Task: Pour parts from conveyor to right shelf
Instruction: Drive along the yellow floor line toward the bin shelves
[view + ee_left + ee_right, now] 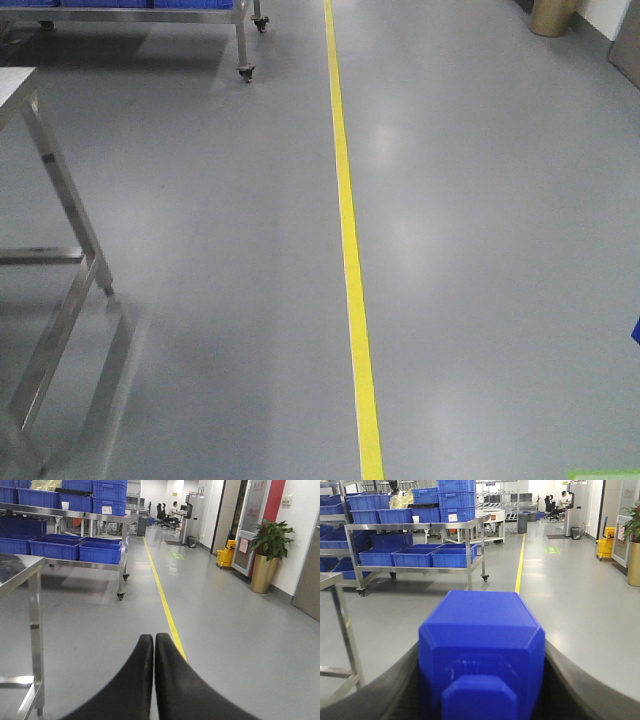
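Observation:
My right gripper (482, 652) is shut on a bright blue block, one of the parts (482, 630). The block fills the space between the black fingers (570, 680), with its stud facing the camera. My left gripper (154, 639) is shut, its two black fingertips pressed together with nothing between them, held above the grey floor. The conveyor is out of view. A wheeled steel rack (415, 526) with blue crates (415, 557) stands ahead on the left. I cannot tell whether it is the right shelf. Neither gripper shows in the front view.
A steel table (15, 90) stands close on the left, its legs reaching the floor (35, 630). A yellow floor line (350, 250) runs straight ahead. On the right wall side are a potted plant (263, 572) and a yellow mop bucket (225, 557).

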